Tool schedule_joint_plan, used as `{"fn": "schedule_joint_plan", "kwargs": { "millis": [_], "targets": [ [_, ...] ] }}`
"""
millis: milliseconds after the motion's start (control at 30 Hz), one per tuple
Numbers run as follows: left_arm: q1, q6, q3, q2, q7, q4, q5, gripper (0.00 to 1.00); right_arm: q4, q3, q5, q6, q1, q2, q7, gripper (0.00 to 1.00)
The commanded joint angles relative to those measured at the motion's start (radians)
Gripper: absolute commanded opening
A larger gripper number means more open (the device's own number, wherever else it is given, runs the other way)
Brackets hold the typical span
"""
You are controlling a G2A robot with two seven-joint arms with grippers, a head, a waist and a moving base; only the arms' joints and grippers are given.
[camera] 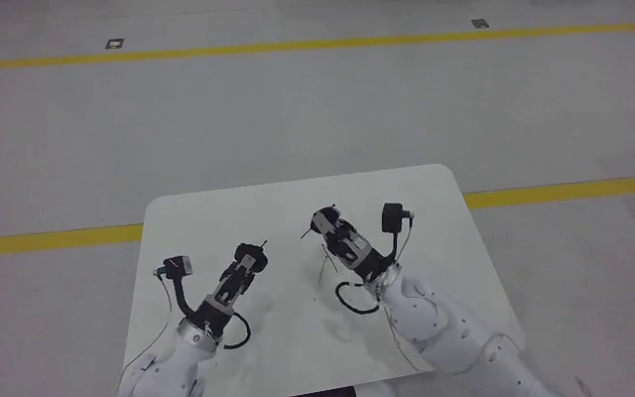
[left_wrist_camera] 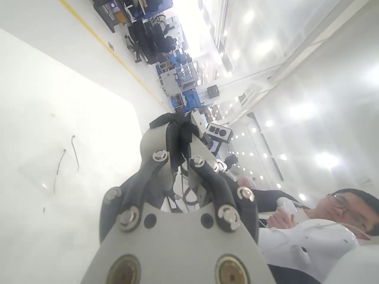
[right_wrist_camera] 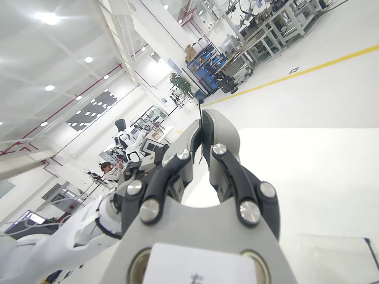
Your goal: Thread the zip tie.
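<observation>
My right gripper [right_wrist_camera: 202,123] is shut on a thin black zip tie [right_wrist_camera: 200,104]. The tie's small head pokes out just past the fingertips, and the strap runs back between the pads. In the top view this gripper [camera: 320,220] hovers over the middle of the white table [camera: 248,208]. My left gripper [left_wrist_camera: 177,125] is shut, its black pads pressed together, with a thin black zip tie between them. From above it [camera: 252,258] sits left of and nearer than the right one. Loose black zip ties [left_wrist_camera: 75,155] lie on the table between the arms [camera: 322,270].
A clear plastic sheet or bag [right_wrist_camera: 334,252] lies flat on the table near the loose ties. The table's far rounded corner [camera: 442,179] and its edges border open grey floor with yellow lines [camera: 298,45].
</observation>
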Motion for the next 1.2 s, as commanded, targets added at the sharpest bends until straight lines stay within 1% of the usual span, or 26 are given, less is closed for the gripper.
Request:
{"fn": "schedule_joint_plan", "kwargs": {
  "millis": [0,100,133,200,267,833,900,933,967,1033,1067,1100,1167],
  "targets": [
    [0.004,0.0,0.01,0.001,-0.003,-0.008,0.005,0.0,-0.026,0.004,0.027,0.0,-0.01,0.017,0.012,0.0],
    [0.007,0.0,0.025,0.004,-0.005,-0.019,0.023,0.0,-0.048,0.011,0.064,0.0,-0.015,0.043,0.028,0.0],
    [0.01,0.0,0.031,0.005,0.002,-0.02,0.031,0.0,-0.055,0.013,0.073,0.0,-0.015,0.05,0.033,0.0],
    [0.015,0.0,0.044,0.007,0.037,-0.025,0.052,0.0,-0.071,0.019,0.103,0.0,-0.015,0.069,0.047,0.0],
    [0.018,0.0,0.052,0.009,0.047,-0.027,0.06,0.0,-0.086,0.021,0.127,0.0,-0.014,0.079,0.063,0.0],
    [0.018,0.0,0.052,0.009,0.047,-0.027,0.06,0.0,-0.086,0.021,0.127,0.0,-0.014,0.079,0.063,0.0],
    [0.018,0.0,0.052,0.009,0.047,-0.027,0.06,0.0,-0.076,0.039,0.138,0.0,-0.003,0.078,0.075,0.0],
    [0.018,0.0,0.052,0.009,0.047,-0.027,0.06,0.0,-0.072,0.052,0.147,0.0,0.009,0.078,0.094,0.0],
    [0.018,0.0,0.052,0.009,0.047,-0.027,0.06,0.0,-0.07,0.066,0.164,0.0,0.03,0.079,0.148,0.0],
    [0.018,0.0,0.052,0.009,0.047,-0.027,0.06,0.0,-0.053,0.102,0.191,0.0,0.065,0.082,0.199,0.0],
    [0.018,0.0,0.052,0.009,0.047,-0.027,0.06,0.0,-0.056,0.107,0.21,0.0,0.08,0.084,0.247,0.0],
    [0.018,0.0,0.052,0.009,0.047,-0.027,0.06,0.0,-0.039,0.129,0.247,0.0,0.104,0.086,0.283,0.0],
    [0.018,0.0,0.052,0.009,0.047,-0.027,0.06,0.0,-0.034,0.142,0.304,0.0,0.134,0.089,0.375,0.0]
  ]
}}
